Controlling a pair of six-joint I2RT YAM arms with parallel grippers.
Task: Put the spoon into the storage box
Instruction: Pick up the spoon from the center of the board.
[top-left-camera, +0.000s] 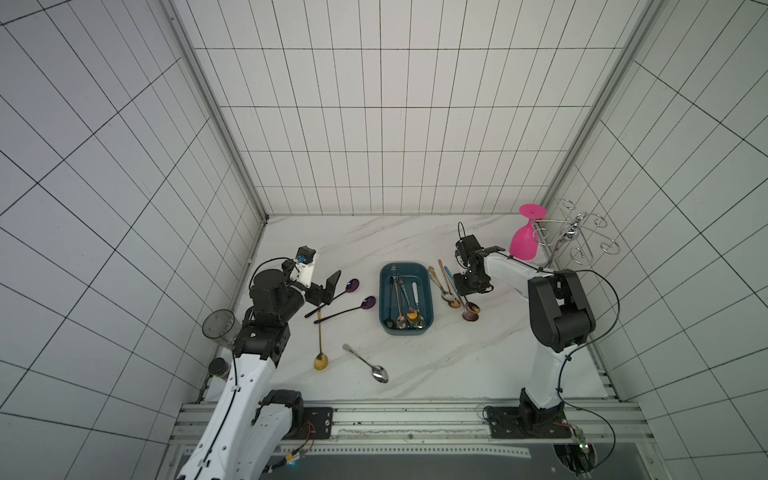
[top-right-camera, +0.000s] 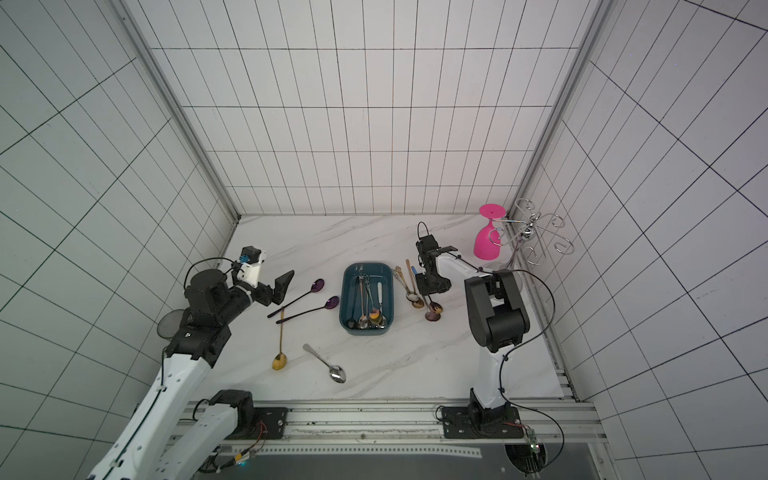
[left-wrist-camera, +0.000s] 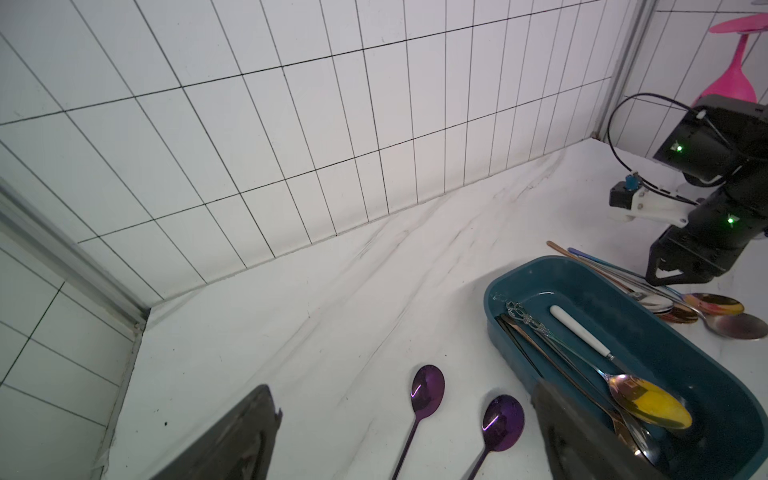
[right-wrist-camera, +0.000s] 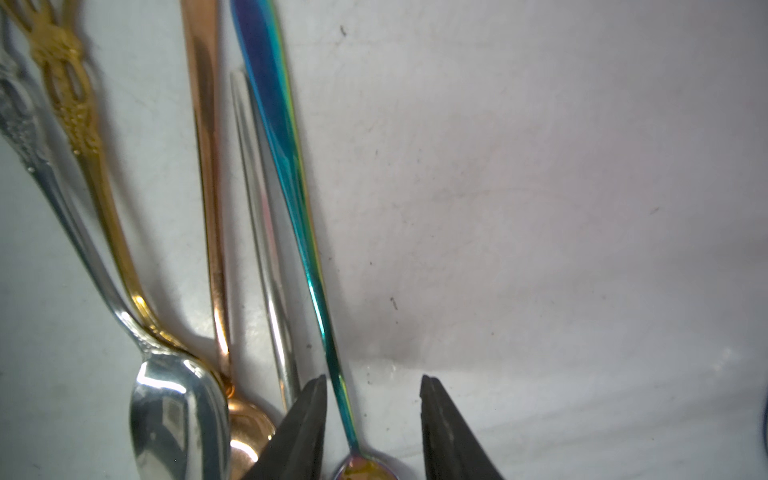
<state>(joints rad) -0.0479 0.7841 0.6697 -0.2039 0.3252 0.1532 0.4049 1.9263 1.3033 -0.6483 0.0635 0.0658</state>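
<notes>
right hand, jaws half-open astride the neck of the rainbow spoon, is best kept low and centred so only that one gets pinched, not the silver handle just beside it

storage box: smooth teal plastic | rainbow spoon: glossy iridescent metal | tabletop: smooth marble-look

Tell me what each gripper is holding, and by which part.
Nothing yet. The right gripper straddles the rainbow spoon near its bowl, with a gap; the left gripper is open, empty.
</notes>
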